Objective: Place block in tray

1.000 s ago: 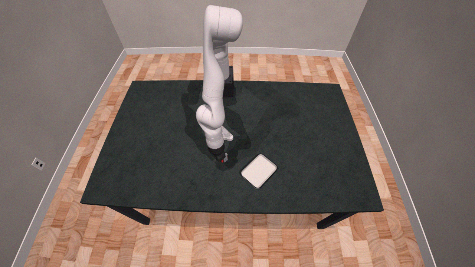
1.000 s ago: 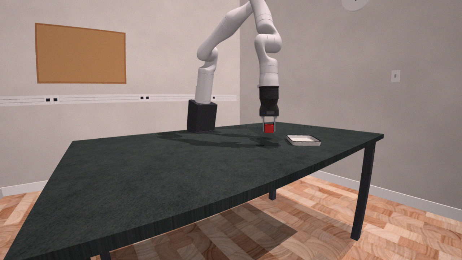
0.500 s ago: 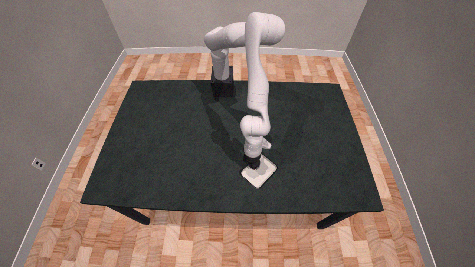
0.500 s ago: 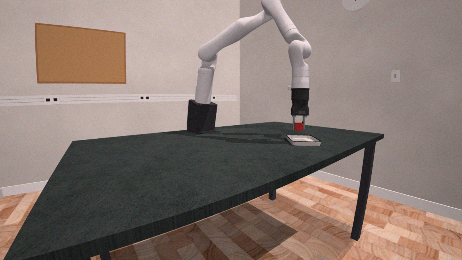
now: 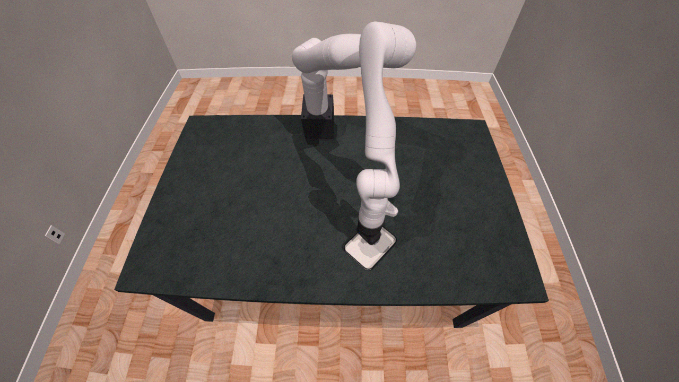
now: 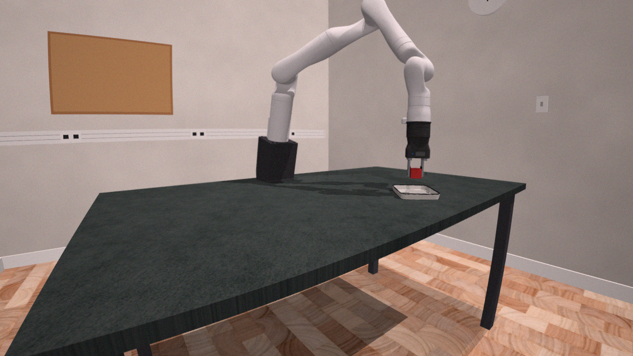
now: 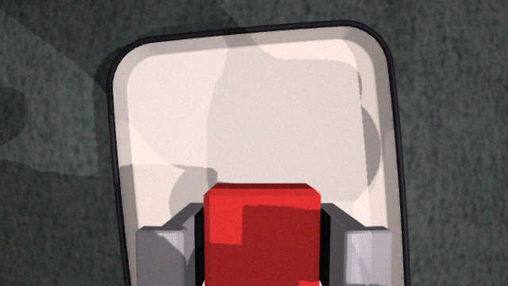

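My gripper (image 6: 415, 173) is shut on the red block (image 6: 415, 172) and holds it in the air a little above the white tray (image 6: 415, 191). In the wrist view the red block (image 7: 262, 234) sits between the two grey fingers, with the white tray floor (image 7: 254, 119) straight below it. In the top view the wrist (image 5: 369, 232) covers the block and part of the tray (image 5: 370, 249). The tray has a low dark rim and holds nothing.
The tray lies on a dark green table (image 5: 327, 209), toward its front edge. The arm's black base (image 5: 316, 113) stands at the table's far edge.
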Robot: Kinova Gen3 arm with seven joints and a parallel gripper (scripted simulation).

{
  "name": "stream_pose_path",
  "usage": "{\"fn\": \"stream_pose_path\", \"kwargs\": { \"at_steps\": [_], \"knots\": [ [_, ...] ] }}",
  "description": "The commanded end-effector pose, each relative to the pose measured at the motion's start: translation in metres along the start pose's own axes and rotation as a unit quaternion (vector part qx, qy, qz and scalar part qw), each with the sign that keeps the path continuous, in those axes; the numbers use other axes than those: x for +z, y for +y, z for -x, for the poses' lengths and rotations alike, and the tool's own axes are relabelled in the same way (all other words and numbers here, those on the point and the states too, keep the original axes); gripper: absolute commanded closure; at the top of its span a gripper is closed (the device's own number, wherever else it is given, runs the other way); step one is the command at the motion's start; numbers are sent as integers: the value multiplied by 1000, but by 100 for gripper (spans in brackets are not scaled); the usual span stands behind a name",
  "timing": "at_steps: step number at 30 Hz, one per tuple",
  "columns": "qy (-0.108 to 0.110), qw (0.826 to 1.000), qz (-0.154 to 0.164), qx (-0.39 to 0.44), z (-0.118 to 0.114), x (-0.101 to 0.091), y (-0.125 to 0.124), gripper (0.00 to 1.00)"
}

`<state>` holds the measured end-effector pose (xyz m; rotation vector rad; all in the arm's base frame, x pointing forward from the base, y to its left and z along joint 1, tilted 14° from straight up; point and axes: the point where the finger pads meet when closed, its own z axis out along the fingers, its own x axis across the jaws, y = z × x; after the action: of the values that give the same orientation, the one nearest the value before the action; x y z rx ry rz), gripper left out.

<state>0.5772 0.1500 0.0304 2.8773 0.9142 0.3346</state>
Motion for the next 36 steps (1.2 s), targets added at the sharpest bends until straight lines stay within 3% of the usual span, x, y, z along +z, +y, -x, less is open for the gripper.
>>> {"fn": "stream_pose_path", "kwargs": {
  "at_steps": [1, 14, 28, 36],
  "knots": [
    [1, 1000, 0, 0, -1, -1, 0, 100],
    [1, 1000, 0, 0, -1, 8, 0, 100],
    [1, 1000, 0, 0, -2, 42, 0, 100],
    [1, 1000, 0, 0, -2, 49, 0, 100]
  ]
}}
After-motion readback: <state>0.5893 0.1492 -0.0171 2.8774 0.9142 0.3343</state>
